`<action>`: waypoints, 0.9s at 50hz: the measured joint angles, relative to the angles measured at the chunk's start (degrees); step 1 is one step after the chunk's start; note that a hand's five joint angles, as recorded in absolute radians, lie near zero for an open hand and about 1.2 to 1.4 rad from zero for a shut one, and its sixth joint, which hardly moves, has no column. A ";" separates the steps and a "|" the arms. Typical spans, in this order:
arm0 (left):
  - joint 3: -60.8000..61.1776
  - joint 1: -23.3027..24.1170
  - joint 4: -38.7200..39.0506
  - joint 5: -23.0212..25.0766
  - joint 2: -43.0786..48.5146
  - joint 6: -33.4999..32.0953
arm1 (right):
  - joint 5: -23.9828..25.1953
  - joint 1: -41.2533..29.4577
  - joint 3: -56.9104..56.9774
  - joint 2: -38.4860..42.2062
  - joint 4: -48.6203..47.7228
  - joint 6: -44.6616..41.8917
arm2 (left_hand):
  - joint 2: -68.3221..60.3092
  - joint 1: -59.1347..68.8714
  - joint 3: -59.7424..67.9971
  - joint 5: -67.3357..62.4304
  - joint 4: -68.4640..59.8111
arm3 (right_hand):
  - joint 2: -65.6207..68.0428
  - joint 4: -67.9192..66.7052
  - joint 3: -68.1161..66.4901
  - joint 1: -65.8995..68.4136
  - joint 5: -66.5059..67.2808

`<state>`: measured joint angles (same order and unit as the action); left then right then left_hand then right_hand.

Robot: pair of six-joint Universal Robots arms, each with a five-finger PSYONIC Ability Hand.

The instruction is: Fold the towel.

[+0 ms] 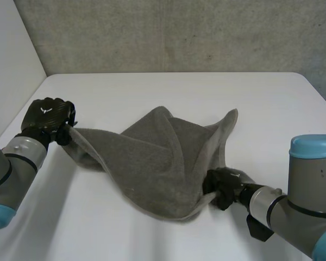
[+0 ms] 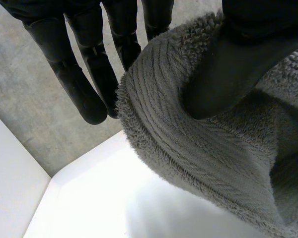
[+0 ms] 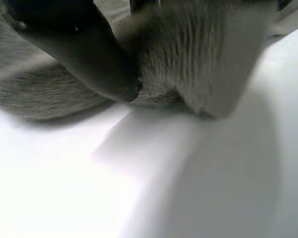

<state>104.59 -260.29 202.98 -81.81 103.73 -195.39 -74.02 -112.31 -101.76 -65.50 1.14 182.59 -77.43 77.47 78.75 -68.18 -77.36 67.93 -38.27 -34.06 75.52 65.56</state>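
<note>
In the head view, the left arm [image 1: 13, 166] reaches in along the counter [image 1: 152, 87]. The left hand [image 1: 48, 118] is bunched into a fist round one corner of the grey towel [image 1: 163, 157], holding that corner a little above the counter. The right arm [image 1: 301, 198] comes in low from the near side, and the right hand [image 1: 224, 187] has its fingers curled tight on the towel's near edge, by a corner. The towel is slung between the two hands in a rumpled heap, with loose folds ridged up through its middle and one free corner lying out toward the back of the counter. A rough grey wall [image 1: 179, 32] stands behind.

In the left wrist view, the left hand [image 2: 82, 89] has some fingers stretched out straight past the cloth. The thumb [image 2: 228, 74] presses down into the towel [image 2: 198, 148], pinching it. What it pinches against is buried under the pile.

In the right wrist view, a dark part of the right hand [image 3: 84, 54] bears against a wad of towel [image 3: 203, 64], just over the counter [image 3: 188, 188]. The rest of the hand is covered by cloth, and the edge of the towel there is hard to make out.
</note>
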 measured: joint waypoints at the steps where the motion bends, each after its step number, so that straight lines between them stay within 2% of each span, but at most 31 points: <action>1: -0.09 -0.01 -0.20 -0.01 -0.11 0.24 | -1.20 0.13 0.71 -0.43 -0.05 -0.38 | 0.00 0.00 0.00 0.00 0.00 | 3.30 0.00 0.00 0.87 1.66; 5: -0.60 -0.07 -1.38 -0.02 -1.03 1.40 | -4.22 0.56 3.86 -3.73 0.15 -1.43 | 0.00 0.00 0.01 0.00 0.00 | 6.04 0.00 0.00 0.87 1.84; 9: -1.76 -0.23 -3.33 -0.02 -4.40 4.03 | -6.25 1.70 9.65 -12.12 1.51 -3.67 | 0.00 0.00 0.05 0.00 0.00 | 6.04 0.00 0.00 0.87 1.82; 15: -2.86 -0.45 -5.37 0.14 -10.79 7.89 | -5.56 3.81 18.82 -21.04 8.16 -12.23 | 0.00 0.00 0.07 0.00 0.00 | 6.04 0.00 0.00 0.87 1.85; 19: -3.12 -0.49 -7.46 0.34 -13.54 8.90 | -3.82 4.25 23.05 -21.69 15.84 -21.27 | 0.00 0.00 0.09 0.00 0.00 | 6.05 0.00 0.00 0.87 1.85; 25: -3.55 -0.24 -10.74 0.96 -11.01 8.78 | -3.52 3.44 27.47 -13.99 25.91 -36.16 | -0.27 0.00 0.12 0.00 0.00 | 6.39 0.00 0.00 0.87 1.85; 32: -9.08 0.47 -12.51 1.18 0.65 6.01 | -7.61 -0.42 35.46 -2.96 27.21 -40.55 | -0.27 0.02 0.17 0.00 0.00 | 6.39 0.00 0.00 0.87 1.85; 38: -20.36 2.07 -13.56 0.73 11.62 3.17 | -10.02 -3.90 46.47 6.11 22.30 -40.28 | -0.28 0.22 0.24 -0.01 -0.40 | 6.39 0.00 0.00 0.87 1.85; 45: -41.54 4.07 -13.12 -1.18 20.08 3.50 | -11.43 -4.77 63.83 13.91 5.27 -40.32 | -0.32 0.27 0.30 0.00 -0.46 | 8.02 0.00 0.00 0.89 1.85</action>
<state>63.05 -256.22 189.86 -82.99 123.81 -191.89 -85.45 -117.08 -37.93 -51.59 6.41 142.26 -77.75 77.75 79.04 -68.18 -77.81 75.95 -38.27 -34.06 76.41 67.41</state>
